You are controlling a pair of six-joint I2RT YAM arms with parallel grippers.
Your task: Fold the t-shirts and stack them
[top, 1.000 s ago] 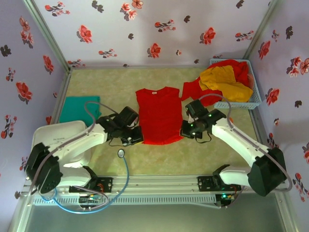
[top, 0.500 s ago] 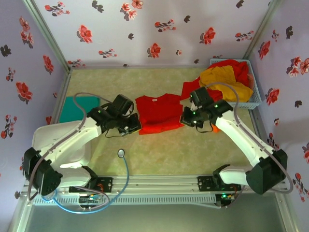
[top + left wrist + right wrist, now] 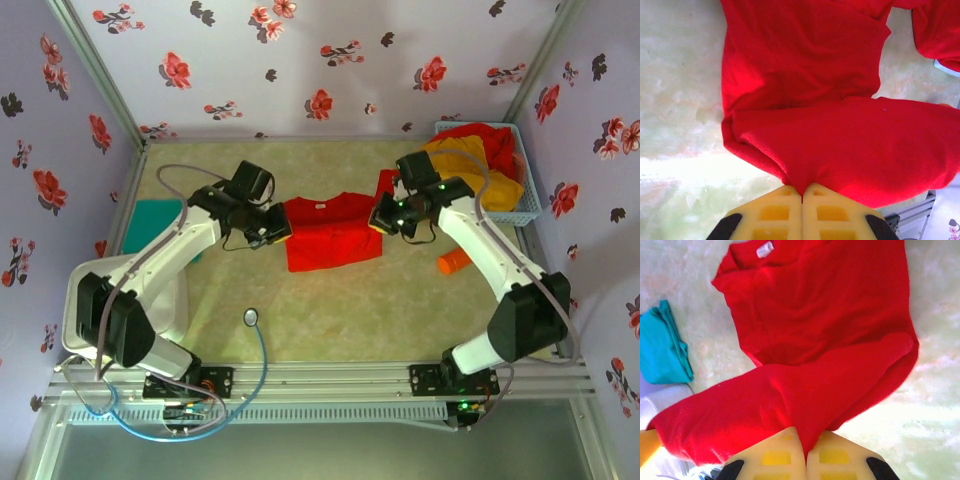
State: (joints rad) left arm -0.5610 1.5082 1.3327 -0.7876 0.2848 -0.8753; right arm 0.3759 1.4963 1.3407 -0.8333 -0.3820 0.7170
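Jaws both clamped on red t-shirt (image 3: pixel 330 238), collar (image 3: pixel 318 204) toward back wall (image 3: pixel 300 80), wider sideways

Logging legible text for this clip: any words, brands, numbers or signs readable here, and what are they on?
Nothing legible.
Neck label on the red shirt: a white tag, too small and blurred to read.
Walls: flower print, no writing.
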